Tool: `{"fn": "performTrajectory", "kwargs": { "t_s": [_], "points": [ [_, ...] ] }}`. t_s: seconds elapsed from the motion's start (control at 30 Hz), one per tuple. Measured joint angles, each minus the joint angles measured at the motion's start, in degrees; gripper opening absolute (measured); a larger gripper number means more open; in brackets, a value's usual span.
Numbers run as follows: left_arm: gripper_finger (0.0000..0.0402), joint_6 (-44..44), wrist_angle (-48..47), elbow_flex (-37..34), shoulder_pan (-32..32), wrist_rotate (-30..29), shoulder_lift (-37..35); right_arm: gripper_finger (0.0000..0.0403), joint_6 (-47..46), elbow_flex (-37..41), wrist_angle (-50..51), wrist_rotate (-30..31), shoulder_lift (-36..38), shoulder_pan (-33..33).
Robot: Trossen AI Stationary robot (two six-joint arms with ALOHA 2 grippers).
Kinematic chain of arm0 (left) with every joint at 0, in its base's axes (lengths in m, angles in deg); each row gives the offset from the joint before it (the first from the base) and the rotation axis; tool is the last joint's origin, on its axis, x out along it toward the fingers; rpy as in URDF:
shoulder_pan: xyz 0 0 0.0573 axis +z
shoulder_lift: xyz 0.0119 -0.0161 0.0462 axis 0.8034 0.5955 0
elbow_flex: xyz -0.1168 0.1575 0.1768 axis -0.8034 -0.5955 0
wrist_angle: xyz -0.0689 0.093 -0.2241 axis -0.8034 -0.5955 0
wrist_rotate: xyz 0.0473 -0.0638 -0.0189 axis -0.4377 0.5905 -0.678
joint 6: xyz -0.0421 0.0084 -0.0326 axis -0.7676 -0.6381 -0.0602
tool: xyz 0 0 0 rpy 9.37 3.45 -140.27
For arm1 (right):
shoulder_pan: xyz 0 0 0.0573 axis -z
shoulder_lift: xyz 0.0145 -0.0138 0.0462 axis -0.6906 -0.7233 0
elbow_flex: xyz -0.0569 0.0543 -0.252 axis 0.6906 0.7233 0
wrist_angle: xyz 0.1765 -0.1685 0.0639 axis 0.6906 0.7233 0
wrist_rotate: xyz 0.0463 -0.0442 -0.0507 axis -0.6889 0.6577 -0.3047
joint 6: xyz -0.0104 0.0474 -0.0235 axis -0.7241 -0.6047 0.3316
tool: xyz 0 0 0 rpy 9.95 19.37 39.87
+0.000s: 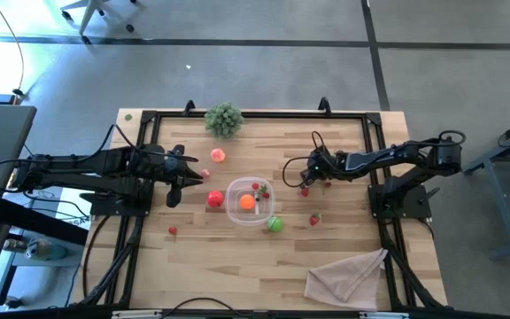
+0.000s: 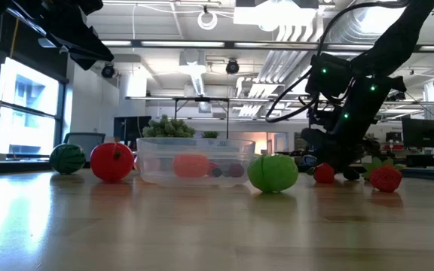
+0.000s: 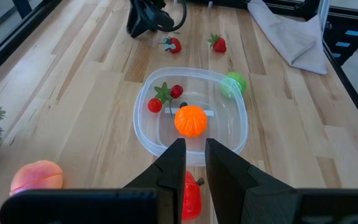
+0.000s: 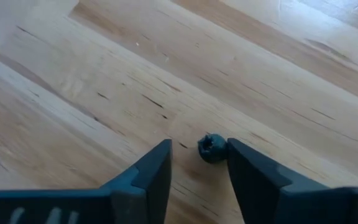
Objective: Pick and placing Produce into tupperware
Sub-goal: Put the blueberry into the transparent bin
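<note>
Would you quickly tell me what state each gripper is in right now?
Left gripper: slightly open, empty, hovering near the tupperware.
Right gripper: open, fingers low on the table, straddling a small dark-topped piece, not yet gripping it.

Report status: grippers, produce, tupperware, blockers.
Right gripper low on the table, fingers straddling a small dark-topped fruit, not clamped. Left gripper nearly shut, empty, beside the tupperware. Orange and small red pieces inside. No blockers.
</note>
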Motion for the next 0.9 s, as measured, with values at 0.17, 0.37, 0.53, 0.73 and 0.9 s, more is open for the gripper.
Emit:
{"fn": "performTrajectory", "kwargs": {
  "t_s": [0.17,0.37,0.53,0.73,0.9],
  "points": [
    [0.0051,0.0,0.0,0.0,0.0,0.0,0.0,0.0108,-1.1,0.0,0.0,0.0,0.0,0.0],
    [0.0051,0.0,0.0,0.0,0.0,0.0,0.0,0.0082,-1.1,0.0,0.1,0.2,0.0,0.0],
    [0.0051,0.0,0.0,0.0,0.0,0.0,0.0,0.0064,-1.1,0.0,0.1,0.6,0.0,0.0],
    [0.0051,0.0,0.0,0.0,0.0,0.0,0.0,0.0051,-1.1,0.0,0.1,0.9,0.0,0.0],
    [0.0051,0.0,0.0,0.0,0.0,0.0,0.0,0.0051,-1.1,0.0,0.1,1.1,0.0,0.0]
  ]
}}
